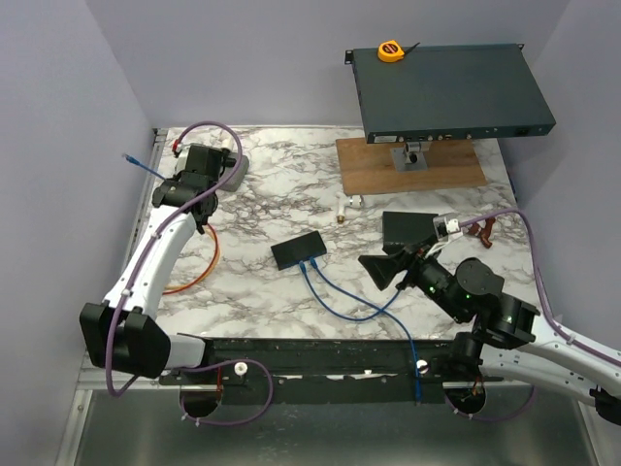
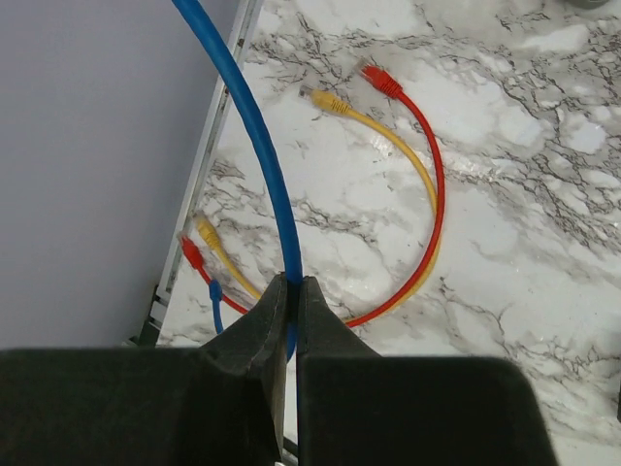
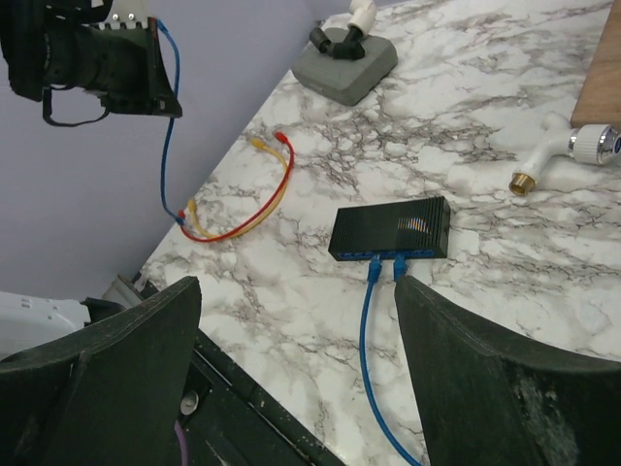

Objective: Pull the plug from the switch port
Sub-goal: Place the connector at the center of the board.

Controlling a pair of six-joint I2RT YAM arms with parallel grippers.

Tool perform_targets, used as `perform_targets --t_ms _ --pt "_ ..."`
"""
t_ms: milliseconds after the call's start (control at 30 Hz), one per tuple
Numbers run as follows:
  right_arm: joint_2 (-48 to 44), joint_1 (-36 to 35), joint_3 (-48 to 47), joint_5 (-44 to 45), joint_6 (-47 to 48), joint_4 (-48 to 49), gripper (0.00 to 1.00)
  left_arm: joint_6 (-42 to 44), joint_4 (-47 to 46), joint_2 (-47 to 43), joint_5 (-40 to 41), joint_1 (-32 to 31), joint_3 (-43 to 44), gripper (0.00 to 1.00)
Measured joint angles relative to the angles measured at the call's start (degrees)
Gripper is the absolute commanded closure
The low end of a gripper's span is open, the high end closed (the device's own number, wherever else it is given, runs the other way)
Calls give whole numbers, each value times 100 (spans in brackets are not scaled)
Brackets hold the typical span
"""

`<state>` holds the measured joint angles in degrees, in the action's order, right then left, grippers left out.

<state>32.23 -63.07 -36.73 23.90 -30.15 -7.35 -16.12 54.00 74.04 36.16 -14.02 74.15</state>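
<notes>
A small black switch (image 1: 300,250) lies mid-table with two blue plugs (image 3: 374,264) in its near ports, and their cables (image 1: 340,296) run toward the table's front edge. The switch also shows in the right wrist view (image 3: 390,229). My right gripper (image 1: 386,269) is open and empty, hovering to the right of the switch with its jaws wide apart (image 3: 296,291). My left gripper (image 1: 167,183) is at the far left edge, shut on a loose blue cable (image 2: 262,146) and holding it above the table, away from the switch.
Red (image 2: 427,184) and yellow (image 2: 388,141) patch cables lie curved on the left of the marble. A grey base (image 1: 236,167), a wooden board (image 1: 408,163), a big rack unit (image 1: 451,92), a white fitting (image 1: 344,207) and a black box (image 1: 408,228) stand behind.
</notes>
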Motion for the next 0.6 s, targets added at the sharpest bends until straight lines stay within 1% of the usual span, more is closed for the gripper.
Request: perform_targets --t_ms 33,133,300,433,467,500,533,567,600 --pt "0 0 31 -22 -17 0 17 -9 -168 170 -35 195 -92 100" --pt "-4 0 114 -72 -72 4 17 -46 -516 439 -98 341 -210 100" --pt "-85 0 343 -81 -164 4 17 -153 -1196 1019 -146 393 -588 100" --pt "-118 0 472 -79 -273 -4 17 -251 -1467 1333 -306 420 -894 100" --pt "-118 0 483 -76 -286 -4 17 -273 -1534 1412 -378 439 -927 98" --pt "-118 0 492 -76 -304 -4 17 -284 -1569 1473 -424 459 -938 93" --pt "-118 0 498 -76 -321 -9 17 -299 -1613 1532 -479 472 -938 84" --pt "-118 0 498 -76 -330 -17 17 -310 -1676 1582 -540 485 -946 74" --pt "-116 0 498 -74 -341 -24 17 -330 -1759 1620 -612 494 -962 61"
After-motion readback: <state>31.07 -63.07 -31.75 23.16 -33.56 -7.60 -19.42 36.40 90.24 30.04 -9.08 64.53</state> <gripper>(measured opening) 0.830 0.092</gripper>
